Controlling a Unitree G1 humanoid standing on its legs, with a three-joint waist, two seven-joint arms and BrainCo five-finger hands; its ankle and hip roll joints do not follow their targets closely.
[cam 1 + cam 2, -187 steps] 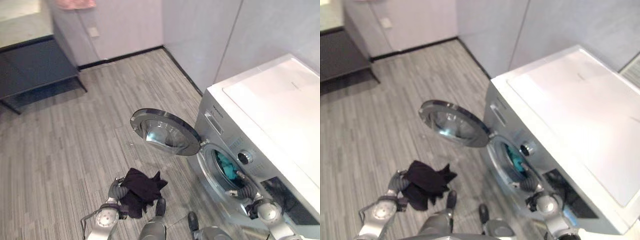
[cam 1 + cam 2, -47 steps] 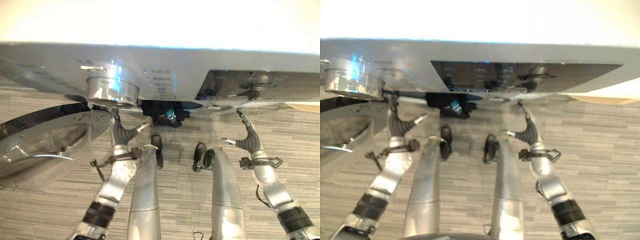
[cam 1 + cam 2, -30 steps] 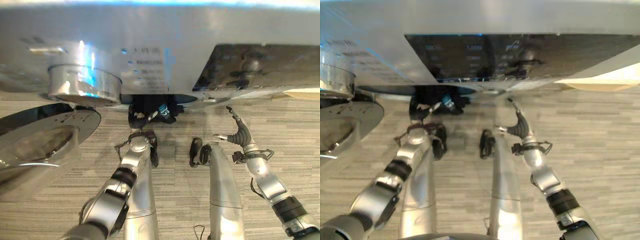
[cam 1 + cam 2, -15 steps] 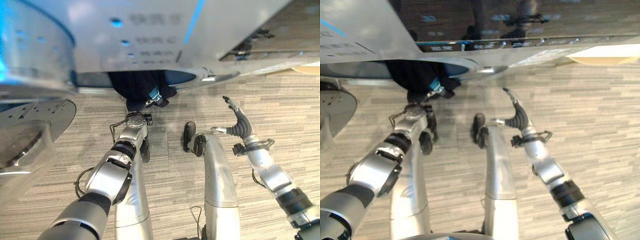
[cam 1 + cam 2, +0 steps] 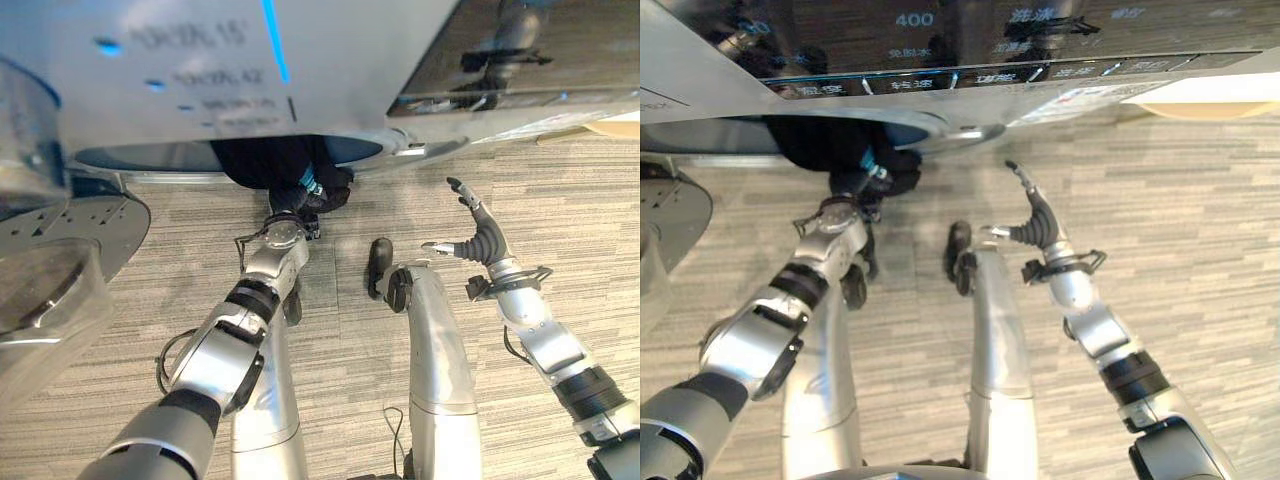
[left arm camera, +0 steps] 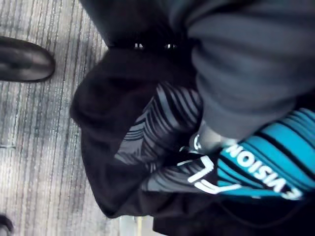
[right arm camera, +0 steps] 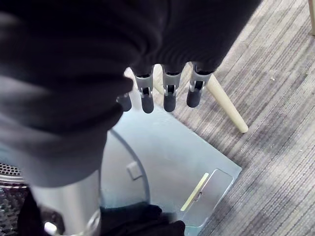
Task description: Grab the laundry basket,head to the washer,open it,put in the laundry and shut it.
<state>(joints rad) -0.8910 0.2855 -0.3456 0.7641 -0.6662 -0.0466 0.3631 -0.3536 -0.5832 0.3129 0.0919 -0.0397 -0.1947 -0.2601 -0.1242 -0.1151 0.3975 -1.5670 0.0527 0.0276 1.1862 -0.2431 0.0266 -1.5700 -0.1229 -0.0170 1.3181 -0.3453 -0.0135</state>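
The dark laundry [image 5: 285,170] with a teal-striped piece hangs in the mouth of the washer [image 5: 300,60], bulging out over the rim of the opening. The left hand [image 5: 290,205] reaches up into this bundle at the drum's edge; its fingers are buried in the cloth, so I cannot tell whether they are curled or straight. The washer door [image 5: 60,260] stands swung open to the robot's left. The right hand [image 5: 470,225] hovers apart over the floor [image 5: 560,200], fingers straight and spread, touching nothing.
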